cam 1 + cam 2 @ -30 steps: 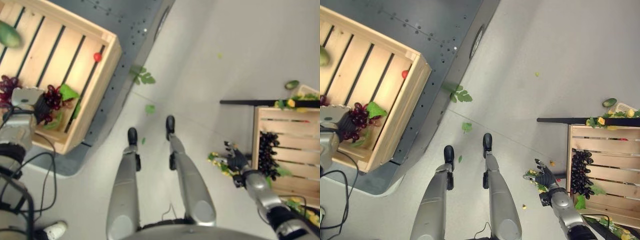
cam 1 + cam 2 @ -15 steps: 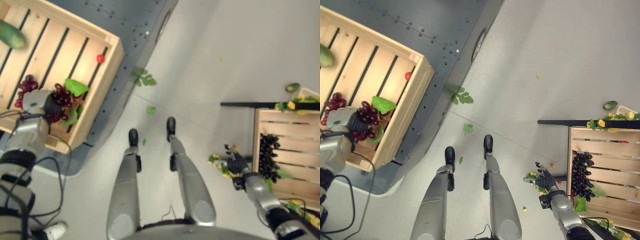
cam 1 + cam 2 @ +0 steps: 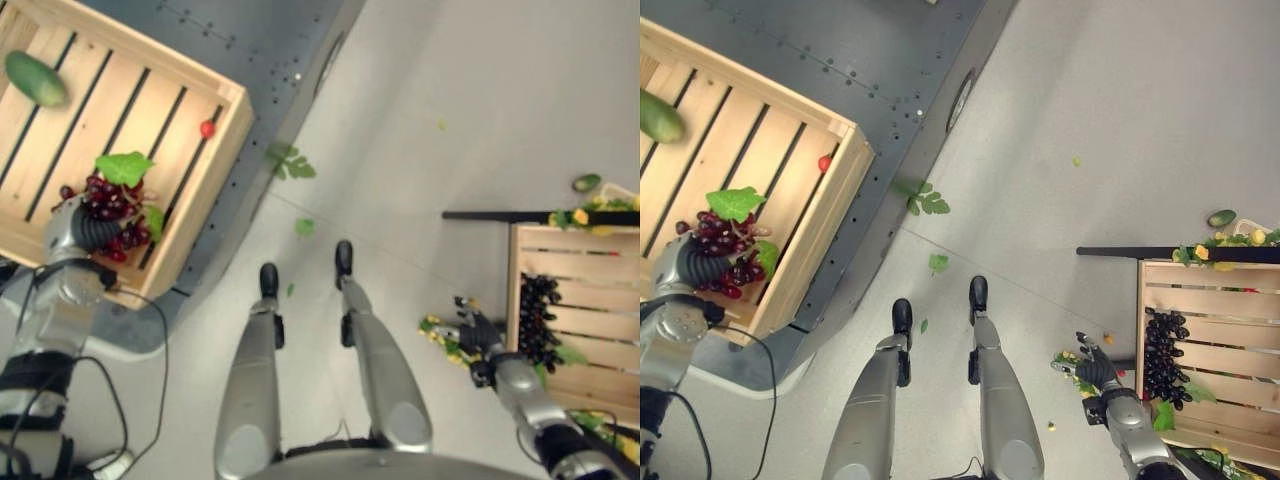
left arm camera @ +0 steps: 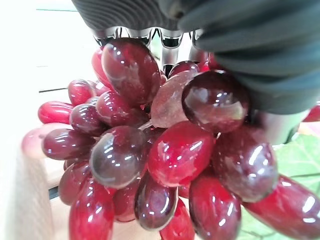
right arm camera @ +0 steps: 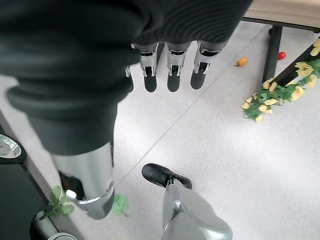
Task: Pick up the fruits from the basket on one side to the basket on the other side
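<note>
A bunch of red grapes point(image 3: 112, 208) with a green leaf point(image 3: 124, 166) is over the near part of the left wooden crate point(image 3: 215, 170). My left hand point(image 3: 72, 232) is shut on the bunch; in the left wrist view the grapes point(image 4: 165, 150) hang right in front of the curled fingers point(image 4: 170, 42). A green cucumber-like fruit point(image 3: 35, 78) and a small red fruit point(image 3: 207, 128) lie in the same crate. My right hand point(image 3: 476, 334) is open over the floor, beside the right crate point(image 3: 585, 350), which holds dark grapes point(image 3: 540, 310).
Yellow flowers with leaves point(image 3: 440, 335) lie on the floor by my right hand. Loose green leaves point(image 3: 290, 160) are scattered between the crates. A black bar point(image 3: 500, 212) runs along the right crate's far side, with a green fruit point(image 3: 586, 183) beyond it.
The view has shifted slightly. My left hand has turned and carried the red grapes farther in over the left crate. The right hand has hardly moved.
</note>
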